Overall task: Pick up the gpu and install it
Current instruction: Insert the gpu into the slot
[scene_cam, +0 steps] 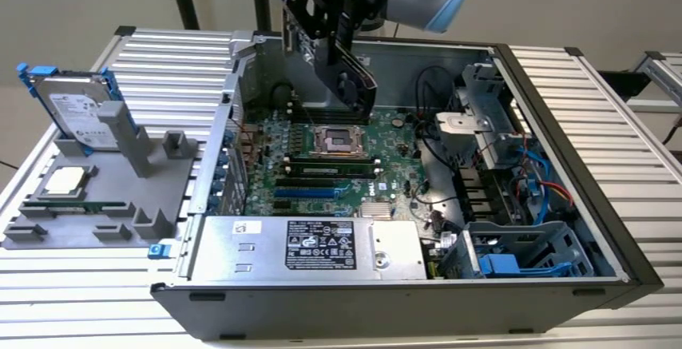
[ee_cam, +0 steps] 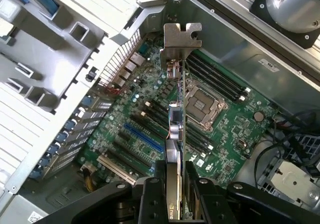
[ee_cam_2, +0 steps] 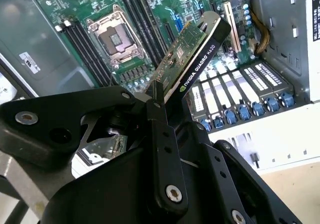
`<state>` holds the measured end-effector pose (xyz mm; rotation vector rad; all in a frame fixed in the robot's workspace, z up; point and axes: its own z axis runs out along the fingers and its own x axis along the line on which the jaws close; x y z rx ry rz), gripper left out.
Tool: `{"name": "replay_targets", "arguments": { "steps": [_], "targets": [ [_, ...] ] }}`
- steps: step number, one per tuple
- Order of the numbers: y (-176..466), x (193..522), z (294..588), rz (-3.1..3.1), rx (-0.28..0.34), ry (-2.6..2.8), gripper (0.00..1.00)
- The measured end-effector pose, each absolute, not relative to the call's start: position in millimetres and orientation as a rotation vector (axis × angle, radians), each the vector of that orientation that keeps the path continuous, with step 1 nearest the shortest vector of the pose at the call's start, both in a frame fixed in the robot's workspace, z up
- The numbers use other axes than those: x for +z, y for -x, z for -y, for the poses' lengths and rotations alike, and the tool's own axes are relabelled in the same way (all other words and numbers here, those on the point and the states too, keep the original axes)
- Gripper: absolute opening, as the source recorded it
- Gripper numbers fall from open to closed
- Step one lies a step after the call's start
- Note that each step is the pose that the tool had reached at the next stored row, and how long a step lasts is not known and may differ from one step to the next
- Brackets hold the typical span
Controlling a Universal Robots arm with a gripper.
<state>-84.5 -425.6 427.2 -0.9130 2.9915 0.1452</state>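
The gpu hangs on edge above the green motherboard inside the open computer case, toward the case's back wall. My gripper is shut on the card's upper part. In the first wrist view the gpu shows edge-on with its silver bracket at the far end, and my gripper clamps it from both sides. In the second wrist view the gpu, green card and black cooler, sticks out from the black fingers to the right of the processor socket and memory slots.
On the exterior view's left, a grey fixture holds an upright hard drive with blue clips and a processor chip. In the case lie the power supply, a drive cage, black cables and expansion slots.
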Motion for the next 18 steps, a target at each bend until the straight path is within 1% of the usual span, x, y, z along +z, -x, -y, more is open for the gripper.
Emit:
{"name": "replay_targets", "arguments": {
  "steps": [18],
  "targets": [
    [84.6, 427.2, 425.4, -2.945, 0.146, 1.066, 0.00]
  ]
}}
